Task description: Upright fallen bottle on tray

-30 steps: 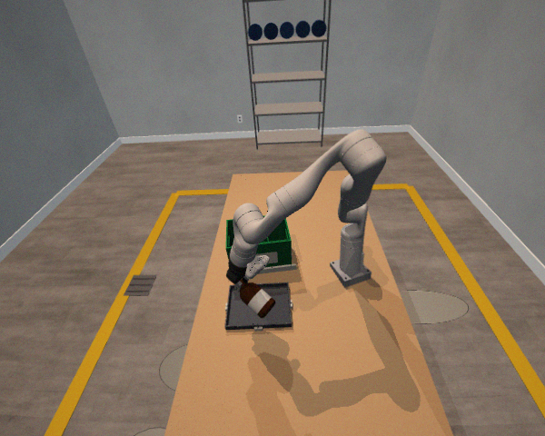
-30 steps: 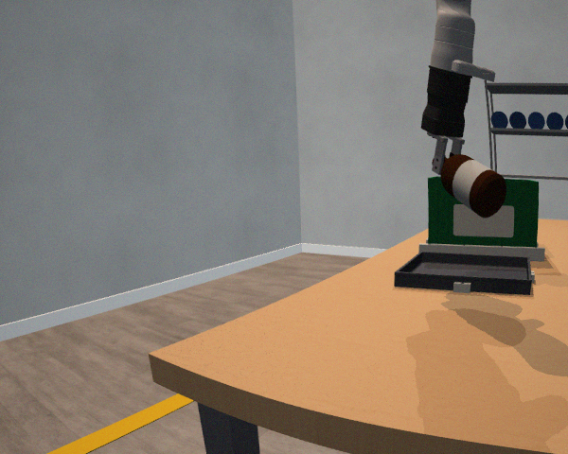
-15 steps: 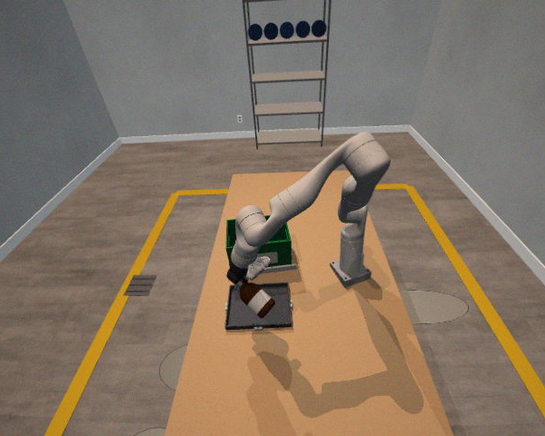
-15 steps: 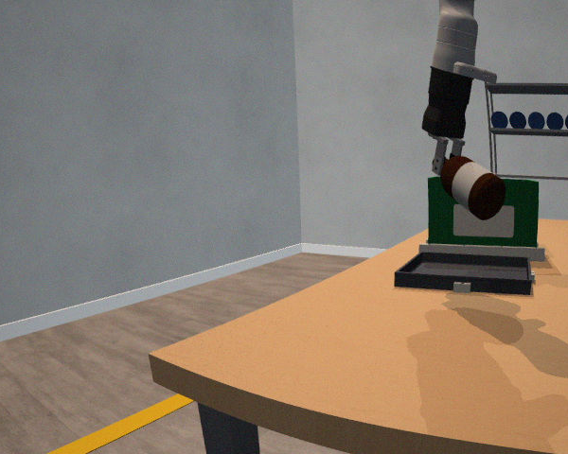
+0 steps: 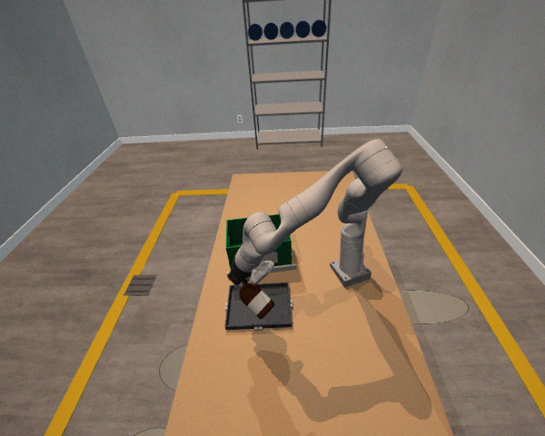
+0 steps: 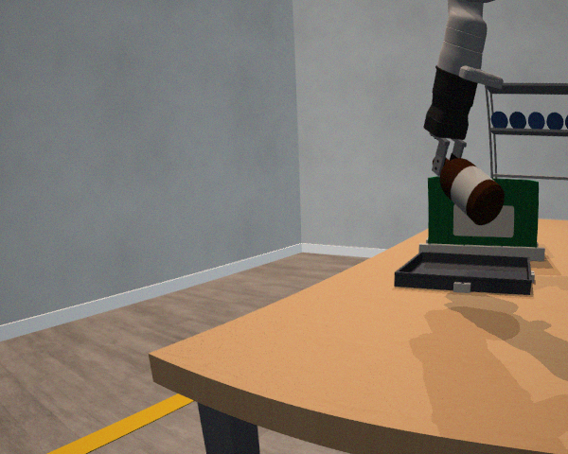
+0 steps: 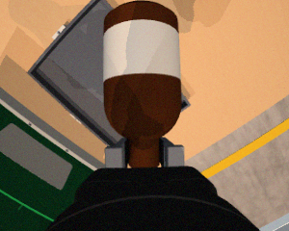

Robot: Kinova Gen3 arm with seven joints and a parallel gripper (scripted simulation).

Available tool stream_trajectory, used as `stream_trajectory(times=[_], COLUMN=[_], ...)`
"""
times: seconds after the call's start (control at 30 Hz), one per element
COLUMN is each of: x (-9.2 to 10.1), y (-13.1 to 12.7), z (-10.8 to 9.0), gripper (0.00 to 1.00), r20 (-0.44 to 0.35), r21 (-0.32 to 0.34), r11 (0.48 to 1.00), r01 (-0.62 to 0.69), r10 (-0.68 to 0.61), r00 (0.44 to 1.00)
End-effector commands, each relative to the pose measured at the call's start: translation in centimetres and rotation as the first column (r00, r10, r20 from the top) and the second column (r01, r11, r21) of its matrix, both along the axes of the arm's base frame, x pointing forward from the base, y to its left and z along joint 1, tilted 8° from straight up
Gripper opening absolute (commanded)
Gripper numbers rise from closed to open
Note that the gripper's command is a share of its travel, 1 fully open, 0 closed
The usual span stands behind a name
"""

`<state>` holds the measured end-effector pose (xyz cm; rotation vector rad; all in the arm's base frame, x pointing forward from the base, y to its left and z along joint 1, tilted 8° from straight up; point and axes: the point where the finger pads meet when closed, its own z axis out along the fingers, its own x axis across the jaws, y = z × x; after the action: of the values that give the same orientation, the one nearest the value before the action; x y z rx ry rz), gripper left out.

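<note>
A brown bottle point(image 5: 256, 300) point(image 6: 470, 189) point(image 7: 142, 53) with a white label hangs in the air above the tray, tilted, its base pointing down and to the right in the exterior view. My gripper point(image 6: 449, 158) point(image 7: 144, 147) is shut on the bottle's neck. The dark tray point(image 5: 232, 323) point(image 6: 425, 282) point(image 7: 63, 96) lies level on the table, with a gap between it and the bottle. The green crate point(image 5: 284, 251) point(image 6: 523, 215) point(image 7: 19, 166) stands level just behind the tray; the arm hides part of it in the top view.
A light grey strip point(image 5: 284, 268) point(image 6: 480, 252) runs along the crate's foot on the tray side. The arm's base point(image 5: 351, 274) stands on the table to the right of the tray in the top view. A shelf rack point(image 5: 289, 108) stands at the far wall.
</note>
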<state>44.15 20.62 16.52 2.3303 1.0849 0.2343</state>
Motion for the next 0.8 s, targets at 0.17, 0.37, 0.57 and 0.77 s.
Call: stream_trajectory(times=[0.17,0.37,0.57,0.77], x=[-0.03,-0.02,-0.02,-0.02], y=[0.11,0.17,0.18,0.18], z=[0.04,0.1,0.12,0.12], gripper=[0.0,0.0,0.0,0.0], r20=[0.04,0.048,0.048,0.048], r21=[-0.03,-0.035,-0.036,-0.036], r11=[1.0,0.999,0.999,0.999], r01=[-0.004,-0.005,-0.005,-0.005], r10=[0.005,0.007,0.007,0.007], r00=[0.999,0.999,0.999,0.999])
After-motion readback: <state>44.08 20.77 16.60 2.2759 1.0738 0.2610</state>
